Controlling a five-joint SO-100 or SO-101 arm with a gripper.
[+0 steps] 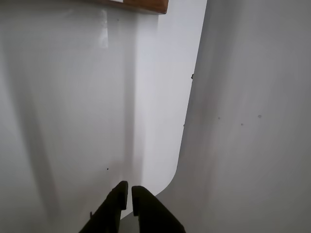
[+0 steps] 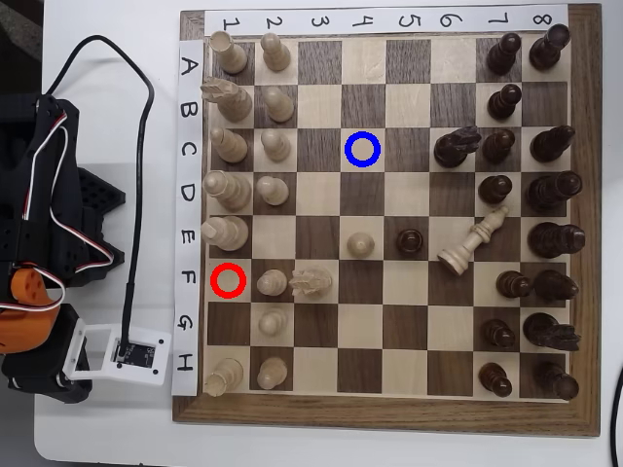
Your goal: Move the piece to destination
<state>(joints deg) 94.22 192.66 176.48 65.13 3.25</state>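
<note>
Lying well away from the claw, the piece (image 2: 474,243) is being shown in the overhead view as a slim cream bishop. It is slanting across the boundary of two squares at about rows E and F and columns 6 and 7. Its pointed head is being aimed toward the upper right and its round base toward the lower left. Whether it is lying flat or only leaning cannot be told. It is being flanked by dark pieces, with a dark pawn (image 2: 410,240) to its left in that view.

The destination (image 2: 363,149), a thin blue ring, is being displayed over the light square at row C, column 4. No piece is sitting inside it, and it lies up and to the left of the bishop, several squares away. A red ring (image 2: 229,280) is being displayed over the square at row F, column 1, also with nothing inside it.

The gripper (image 1: 130,191) is being seen in the wrist view, at the bottom edge. Its two black fingers are being held almost pressed together, with a narrow slit between them and nothing pinched. Beneath it only the white table (image 1: 63,121) is being shown, with a corner of the wooden board (image 1: 146,6) at the top edge. In the overhead view the arm (image 2: 39,224) is being kept folded on the table to the left of the board.
</note>
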